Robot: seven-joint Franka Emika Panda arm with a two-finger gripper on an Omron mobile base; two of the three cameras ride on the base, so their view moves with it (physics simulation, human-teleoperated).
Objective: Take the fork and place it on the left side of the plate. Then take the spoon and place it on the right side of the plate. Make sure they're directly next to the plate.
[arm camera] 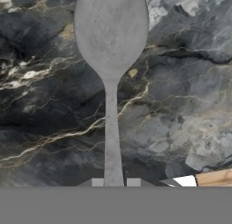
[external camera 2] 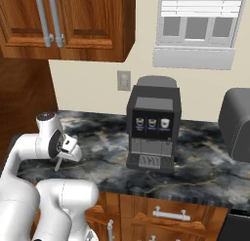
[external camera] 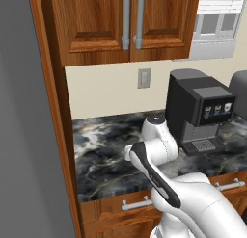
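Note:
My gripper (arm camera: 114, 182) is shut on the thin handle of the spoon (arm camera: 111, 32). The spoon's smooth oval bowl points away from the hand, over the dark marbled counter (arm camera: 181, 105). In the right base view the gripper (external camera 2: 62, 156) hangs low at the counter's left end, and the spoon (external camera 2: 57, 163) dangles from it as a thin grey sliver just above the stone. The fork and the plate are out of view.
A black coffee machine (external camera 2: 152, 123) stands mid-counter against the wall, with a grey appliance (external camera 2: 237, 123) to its right. A tall wooden panel (external camera: 53, 112) bounds the counter on the left. Wall cabinets (external camera: 125, 25) hang above. The counter's wooden front edge (arm camera: 214, 177) lies close to the hand.

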